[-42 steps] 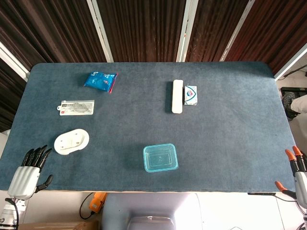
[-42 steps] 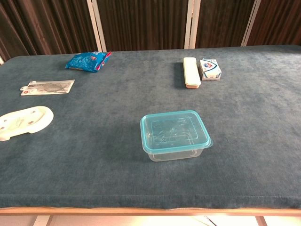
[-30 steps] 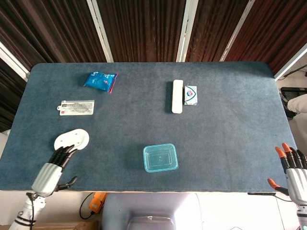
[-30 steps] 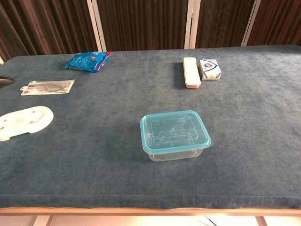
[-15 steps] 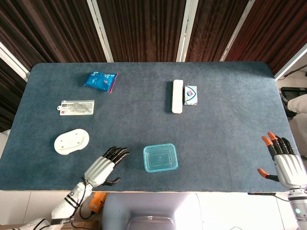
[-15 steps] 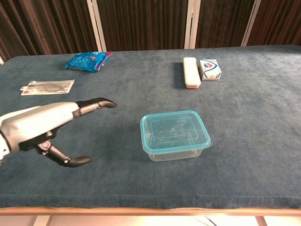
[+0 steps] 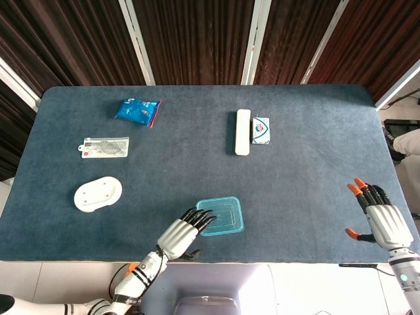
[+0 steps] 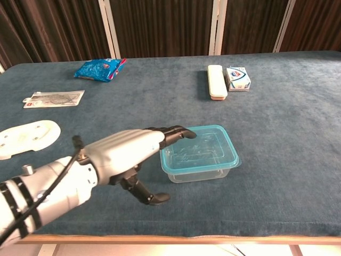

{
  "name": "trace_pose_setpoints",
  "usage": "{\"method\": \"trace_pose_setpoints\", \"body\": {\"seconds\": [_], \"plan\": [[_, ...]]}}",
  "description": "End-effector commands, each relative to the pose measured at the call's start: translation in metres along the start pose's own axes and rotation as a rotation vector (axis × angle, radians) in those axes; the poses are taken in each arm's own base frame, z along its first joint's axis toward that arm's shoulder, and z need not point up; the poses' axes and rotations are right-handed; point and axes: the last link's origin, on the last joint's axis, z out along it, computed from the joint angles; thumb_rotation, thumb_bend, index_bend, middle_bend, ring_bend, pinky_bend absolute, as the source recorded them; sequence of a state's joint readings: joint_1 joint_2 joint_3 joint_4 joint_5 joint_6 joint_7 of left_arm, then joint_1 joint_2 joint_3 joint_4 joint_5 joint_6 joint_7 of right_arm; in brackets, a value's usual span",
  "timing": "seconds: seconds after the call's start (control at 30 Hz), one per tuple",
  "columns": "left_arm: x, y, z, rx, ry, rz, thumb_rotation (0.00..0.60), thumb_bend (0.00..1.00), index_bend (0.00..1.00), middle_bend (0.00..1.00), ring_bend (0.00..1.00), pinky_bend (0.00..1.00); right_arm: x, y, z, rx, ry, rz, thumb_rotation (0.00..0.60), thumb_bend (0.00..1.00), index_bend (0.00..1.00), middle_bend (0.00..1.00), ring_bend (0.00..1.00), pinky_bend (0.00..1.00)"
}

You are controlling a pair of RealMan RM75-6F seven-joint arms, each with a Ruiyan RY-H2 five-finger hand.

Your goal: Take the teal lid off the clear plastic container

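The clear plastic container [image 8: 200, 169] stands near the table's front middle with its teal lid [image 7: 222, 214] [image 8: 198, 146] seated on top. My left hand [image 7: 181, 234] [image 8: 130, 152] is open at the container's left side, fingers stretched out, fingertips [image 8: 182, 132] over the lid's left edge; I cannot tell if they touch it. My right hand [image 7: 378, 219] hovers open at the table's front right corner, far from the container, and does not appear in the chest view.
A white oval dish [image 7: 98, 194] lies at the front left. Behind it are a flat packet [image 7: 105, 147] and a blue snack bag [image 7: 137, 109]. A white long case [image 7: 243, 132] and a small blue-white box [image 7: 261, 130] sit at the back middle.
My left hand has swept right along the table's front edge and now reaches the container's left side. My right hand has moved inward over the front right corner.
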State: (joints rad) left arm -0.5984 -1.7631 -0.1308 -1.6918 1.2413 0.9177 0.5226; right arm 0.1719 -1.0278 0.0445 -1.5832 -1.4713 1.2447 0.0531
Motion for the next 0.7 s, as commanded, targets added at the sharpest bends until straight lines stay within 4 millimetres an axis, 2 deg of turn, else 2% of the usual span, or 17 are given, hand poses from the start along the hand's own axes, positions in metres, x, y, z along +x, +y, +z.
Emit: {"method": "trace_pose_setpoints", "body": {"seconds": [0.03, 0.4, 0.7], "plan": [[-0.003, 0.006, 0.022, 0.022, 0.003, -0.003, 0.600, 0.26, 0.00, 0.00, 0.00, 0.00, -0.001, -0.001, 0.002, 0.008, -0.006, 0.002, 0.600, 0.33, 0.00, 0.00, 0.00, 0.00], [-0.002, 0.006, 0.055, 0.072, 0.077, 0.046, 0.600, 0.26, 0.00, 0.00, 0.00, 0.00, -0.005, 0.003, 0.002, 0.008, -0.022, 0.017, 0.600, 0.33, 0.00, 0.00, 0.00, 0.00], [0.010, -0.014, 0.065, 0.135, 0.110, 0.053, 0.600, 0.26, 0.00, 0.00, 0.00, 0.00, -0.004, 0.007, -0.002, 0.001, -0.018, 0.023, 0.600, 0.33, 0.00, 0.00, 0.00, 0.00]]}}
